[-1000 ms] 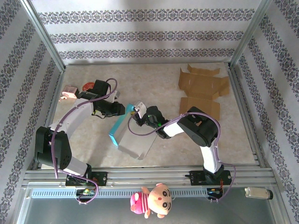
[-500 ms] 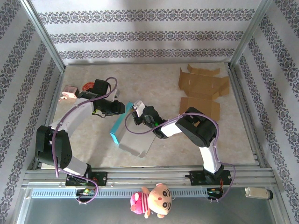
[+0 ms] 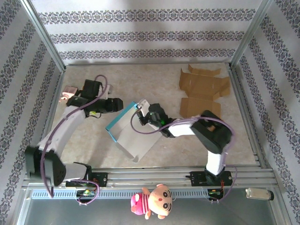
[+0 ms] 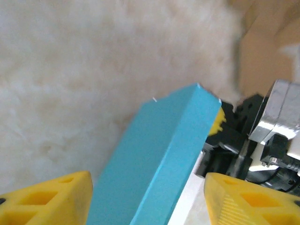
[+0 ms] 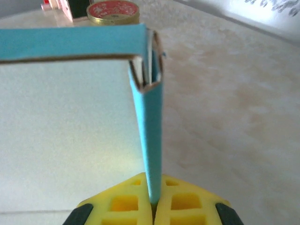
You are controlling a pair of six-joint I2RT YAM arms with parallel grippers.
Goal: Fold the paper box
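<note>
The paper box (image 3: pixel 132 133), white-faced with a blue wall along its upper-left edge, sits at the centre of the top view on the table (image 3: pixel 154 77), between the two arms. The right gripper (image 5: pixel 153 193) is pinched tight on the thin blue wall at the box's upper corner, which rises straight up from between its yellow fingers in the right wrist view. The left gripper (image 4: pixel 147 178) stands wide, its yellow fingers in the lower corners of the left wrist frame with the box's blue edge between them; whether either finger touches it I cannot tell.
</note>
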